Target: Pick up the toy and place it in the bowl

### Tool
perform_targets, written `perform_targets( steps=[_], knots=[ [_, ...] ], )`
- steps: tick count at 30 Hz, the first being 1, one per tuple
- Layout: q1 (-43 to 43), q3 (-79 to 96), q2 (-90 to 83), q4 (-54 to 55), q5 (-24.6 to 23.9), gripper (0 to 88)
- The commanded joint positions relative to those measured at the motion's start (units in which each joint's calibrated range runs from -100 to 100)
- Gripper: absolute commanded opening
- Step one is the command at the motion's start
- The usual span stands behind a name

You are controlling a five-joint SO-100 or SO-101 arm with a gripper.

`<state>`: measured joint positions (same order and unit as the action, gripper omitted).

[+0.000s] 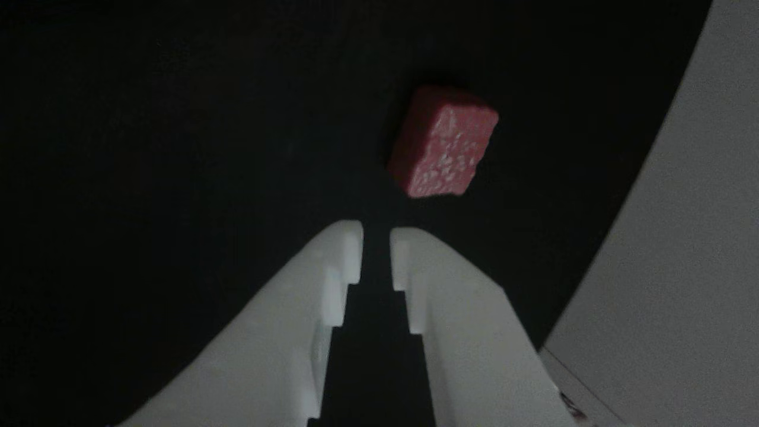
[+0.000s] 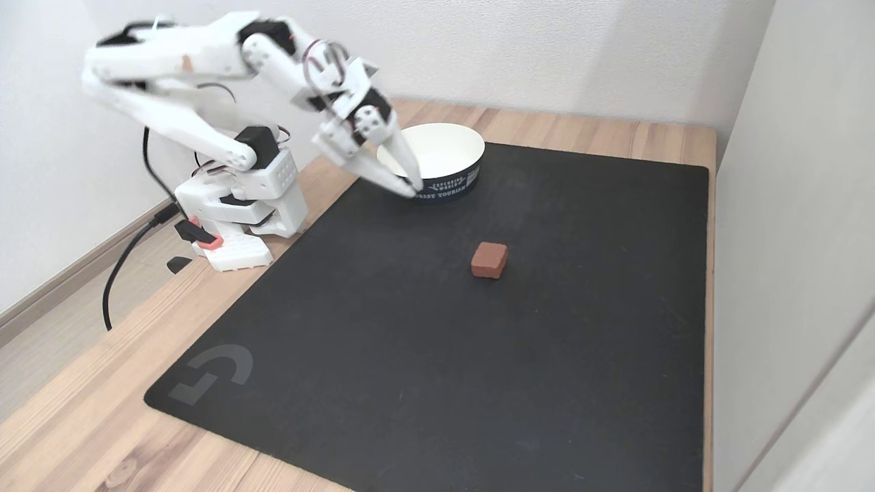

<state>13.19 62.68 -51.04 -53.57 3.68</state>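
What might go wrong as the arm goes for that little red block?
The pincer is nearly closed, its gap narrower than the toy, so it may push the toy across the mat unless it opens first. In the fixed view its tips hang by the bowl rim and might bump it.

Home desk (wooden tabletop (image 2: 82,410), mouse mat (image 2: 444,355))

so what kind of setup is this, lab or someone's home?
Probably a home desk rig: wooden table against a plain white wall, a black desk mat as workspace, and a paper bowl as the target.
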Motion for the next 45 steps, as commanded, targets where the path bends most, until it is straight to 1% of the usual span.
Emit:
perform_targets(
  steps=[1,4,5,10,14,19,24,29,42,43,45],
  knots=[
    [-0.35,-12.53,12.73,-0.03,-2.12,2.2],
    [-0.35,-20.01,18.90,-3.84,-6.45,2.2],
    [-0.35,-25.23,22.99,-6.47,-7.91,2.2],
    [-0.35,-39.11,33.33,-11.55,-8.06,2.2],
    [-0.35,-46.77,39.66,-13.16,-8.06,2.2],
    [-4.95,-56.33,50.67,-12.48,-8.06,2.2],
    [-8.21,-60.75,57.25,-12.39,-8.06,2.2],
    [-8.21,-62.64,60.92,-12.31,-7.70,2.2],
    [-7.96,-62.64,61.59,-12.22,-7.91,2.4],
    [-7.96,-62.64,61.59,-12.22,-7.80,3.3],
    [-7.80,-62.55,61.59,-12.31,-7.80,8.9]
  ],
)
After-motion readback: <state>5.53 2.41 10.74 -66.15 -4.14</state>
